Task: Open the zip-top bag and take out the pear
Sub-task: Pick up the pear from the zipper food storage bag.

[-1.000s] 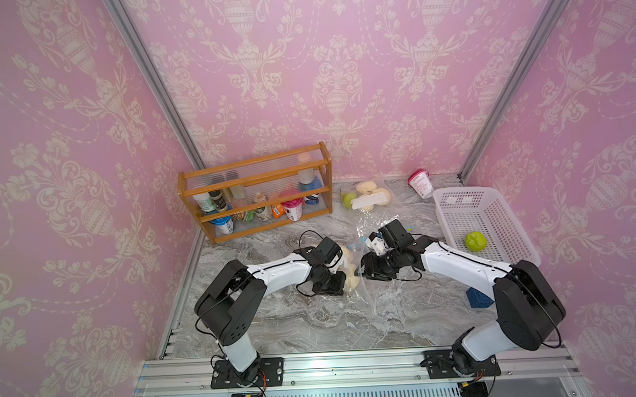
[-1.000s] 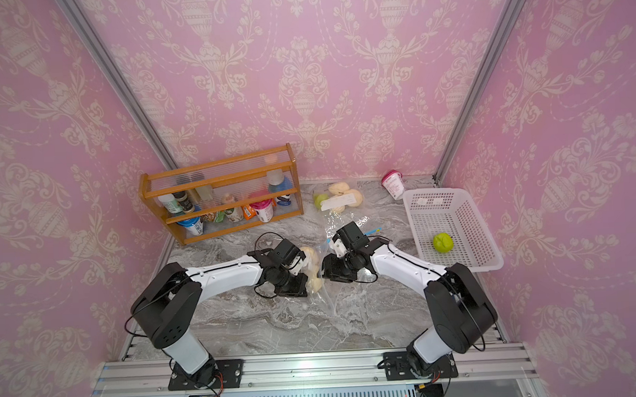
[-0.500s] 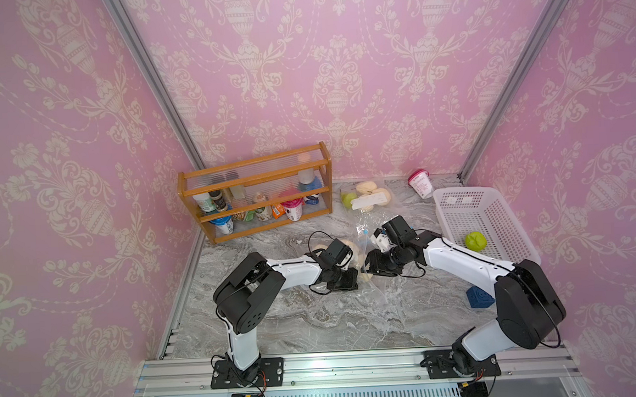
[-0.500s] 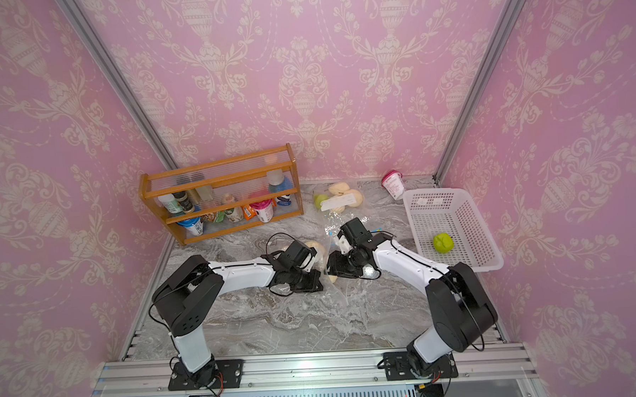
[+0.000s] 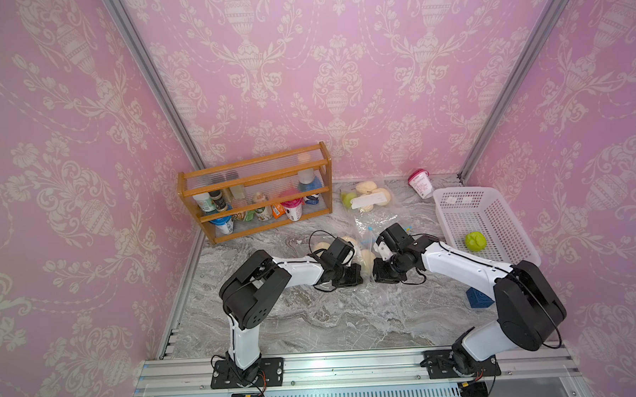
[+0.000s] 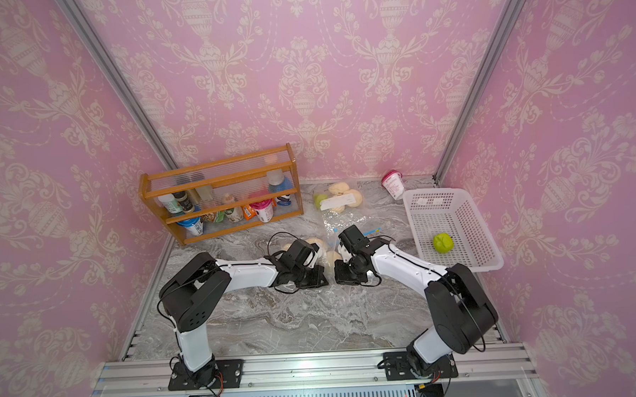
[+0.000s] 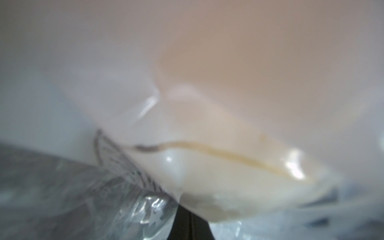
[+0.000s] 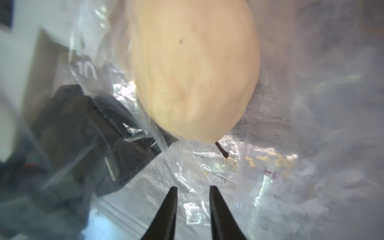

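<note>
My left wrist view is almost all blur: the pale pear (image 7: 239,176) sits close behind film, with only the dark tips of my left gripper (image 7: 191,225) at the edge. In both top views the clear zip-top bag (image 5: 370,224) is hard to trace. My two wrists cover most of the pear (image 5: 367,259), which lies inside the bag, between them.

My left gripper's jaws are together against the film; I cannot tell whether any film is caught in them. My right gripper (image 8: 193,207) has its tips a narrow gap apart. Crumpled film lies before them, and the pear's stem end is just beyond, untouched.

The grey marbled table (image 5: 314,317) has a wooden rack (image 5: 253,195) at back left. A white basket (image 5: 494,217) at right holds a green fruit (image 5: 475,241). Pink patterned walls (image 5: 67,144) stand around.
</note>
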